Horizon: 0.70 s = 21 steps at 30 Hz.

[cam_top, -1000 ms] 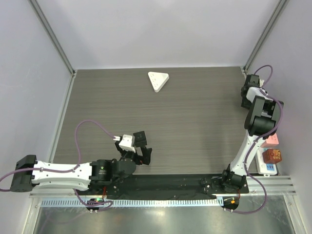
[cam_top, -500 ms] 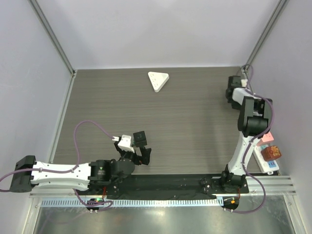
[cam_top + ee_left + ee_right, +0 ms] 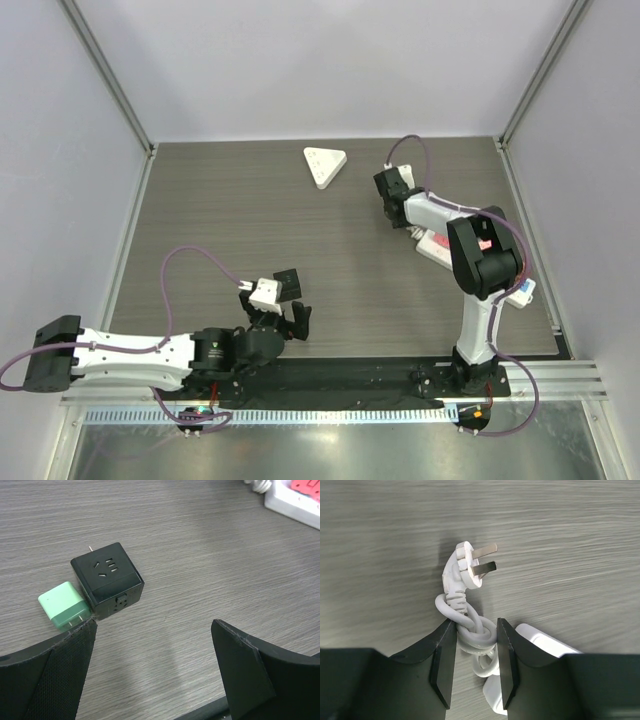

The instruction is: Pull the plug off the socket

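A black cube socket (image 3: 107, 580) lies on the table with a green plug (image 3: 62, 605) lying loose against its left side. The cube also shows in the top view (image 3: 288, 282); the green plug is hidden there. My left gripper (image 3: 155, 650) is open and empty, just short of the cube, its left finger (image 3: 70, 650) close to the green plug. My right gripper (image 3: 474, 630) is shut on the coiled white cable (image 3: 477, 637) of a white power strip (image 3: 540, 640), far from the cube. The cable's white plug (image 3: 467, 567) lies free ahead of the fingers.
The power strip (image 3: 436, 244) with red plugs lies slanted under my right arm, mid-right on the table; it also shows in the left wrist view (image 3: 295, 502). A white triangular adapter (image 3: 325, 165) lies at the back centre. Walls close in on both sides.
My right arm has swung left from the right wall, dragging the power strip by its cable onto the table. My left gripper has barely moved.
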Tool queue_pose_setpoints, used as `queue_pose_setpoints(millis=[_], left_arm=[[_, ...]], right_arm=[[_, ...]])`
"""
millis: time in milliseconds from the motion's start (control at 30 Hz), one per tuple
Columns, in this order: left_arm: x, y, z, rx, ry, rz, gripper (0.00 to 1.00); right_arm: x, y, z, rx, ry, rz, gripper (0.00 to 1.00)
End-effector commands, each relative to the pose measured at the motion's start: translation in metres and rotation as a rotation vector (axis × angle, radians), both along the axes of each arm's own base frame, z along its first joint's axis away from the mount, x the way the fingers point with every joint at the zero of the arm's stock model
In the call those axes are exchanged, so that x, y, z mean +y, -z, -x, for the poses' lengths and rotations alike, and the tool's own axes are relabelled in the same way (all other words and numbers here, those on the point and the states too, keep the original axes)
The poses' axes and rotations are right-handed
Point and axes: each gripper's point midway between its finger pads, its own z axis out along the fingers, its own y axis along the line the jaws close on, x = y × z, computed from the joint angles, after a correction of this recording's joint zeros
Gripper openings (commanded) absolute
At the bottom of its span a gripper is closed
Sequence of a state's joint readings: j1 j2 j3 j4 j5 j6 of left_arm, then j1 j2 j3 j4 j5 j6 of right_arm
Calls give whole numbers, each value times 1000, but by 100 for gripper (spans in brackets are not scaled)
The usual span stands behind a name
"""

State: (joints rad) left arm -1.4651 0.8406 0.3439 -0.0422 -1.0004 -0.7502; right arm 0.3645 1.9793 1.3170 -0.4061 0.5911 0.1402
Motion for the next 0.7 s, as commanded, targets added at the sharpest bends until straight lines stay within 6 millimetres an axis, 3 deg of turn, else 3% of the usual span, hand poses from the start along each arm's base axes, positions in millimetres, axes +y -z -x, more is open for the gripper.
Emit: queue_pose_setpoints(millis=[0, 100, 367, 467, 600, 667], left_arm=[[-5, -24, -6, -36, -43, 70, 96], [-5, -23, -6, -35, -41, 64, 96], [-12, -23, -6, -31, -39, 33, 94], [-13, -21, -6, -28, -39, 18, 94], [-13, -21, -7, -26, -43, 12, 94], [-14, -22, -6, -26, -41, 14, 94]], right_arm=[[101, 25, 34, 41, -87, -382, 28], [144, 23, 48, 25, -132, -503, 31], [240, 15, 58, -23, -176, -845, 38], [268, 4, 65, -46, -208, -957, 49], [278, -25, 66, -70, -251, -1025, 73], [275, -36, 68, -84, -275, -1014, 78]])
